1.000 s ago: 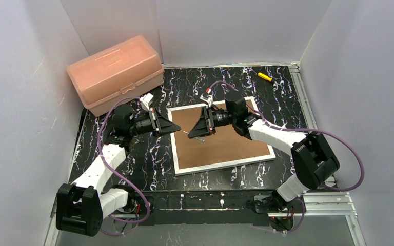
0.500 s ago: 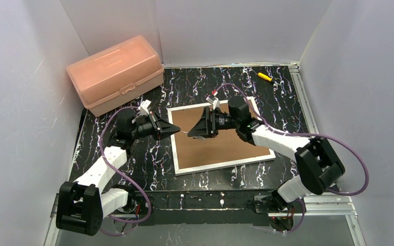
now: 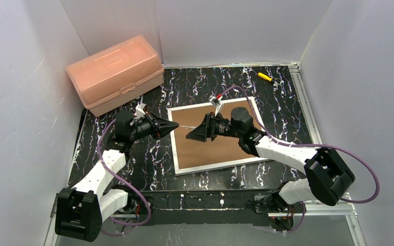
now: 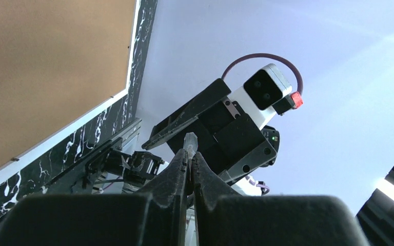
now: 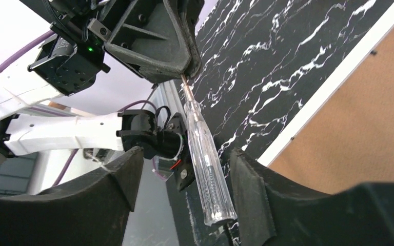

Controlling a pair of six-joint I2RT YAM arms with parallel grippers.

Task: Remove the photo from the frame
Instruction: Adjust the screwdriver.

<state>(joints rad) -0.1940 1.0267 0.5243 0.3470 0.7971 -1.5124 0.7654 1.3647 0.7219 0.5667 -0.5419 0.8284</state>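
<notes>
Pink box (image 3: 115,72), lid shut, at far left corner of the black marbled table (image 3: 149,154). Left gripper (image 3: 175,125) points right, just off the frame's left edge, clenched on the metal shank of a clear-handled screwdriver (image 5: 208,164). Screwdriver is held off the table and runs from the left gripper to the right gripper (image 3: 194,131).

The frame (image 3: 225,148) lies flat in the middle of the table, face down. Brown board back is up, with a narrow white border all round, turned slightly askew to the table edge. A few small dark tabs (image 5: 372,52) sit along the edge of the board. The board looks seated in the border. The photo does not show in any view; only the brown back is seen.

Right gripper is above the frame's left part, fingers (image 5: 251,189) spread wide either side of the clear handle, not touching it, so released. Right arm reaches across over the near right of the frame, covering part of the board from above. Small yellow thing (image 3: 264,77) at far right of the table, well apart from the frame.
</notes>
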